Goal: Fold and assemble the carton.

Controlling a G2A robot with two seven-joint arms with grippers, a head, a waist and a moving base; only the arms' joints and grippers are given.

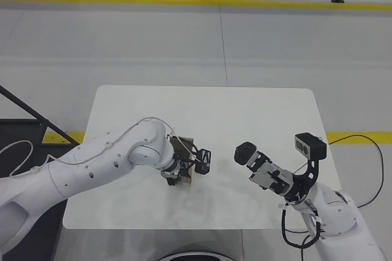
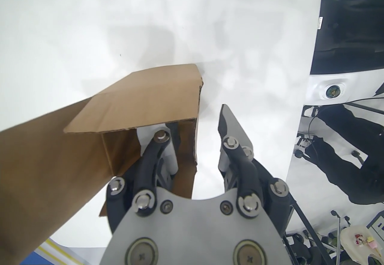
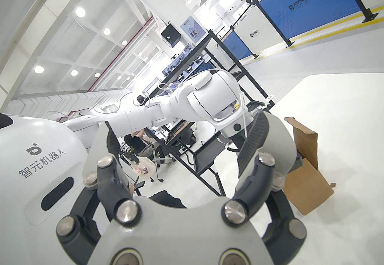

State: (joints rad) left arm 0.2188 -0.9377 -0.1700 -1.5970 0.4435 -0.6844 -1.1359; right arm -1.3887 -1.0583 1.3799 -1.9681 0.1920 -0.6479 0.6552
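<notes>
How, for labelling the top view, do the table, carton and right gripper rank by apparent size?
Largest: table.
Then: right gripper, then carton; the carton is partly covered, but still looks smaller.

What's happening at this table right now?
The left claw straddles one wall of the brown carton near the middle of the white table: one finger inside, one outside, jaws open, not clamped. The carton is partly opened up, with a flap standing loose. The right claw hangs open off to the side, clear of the carton.
</notes>
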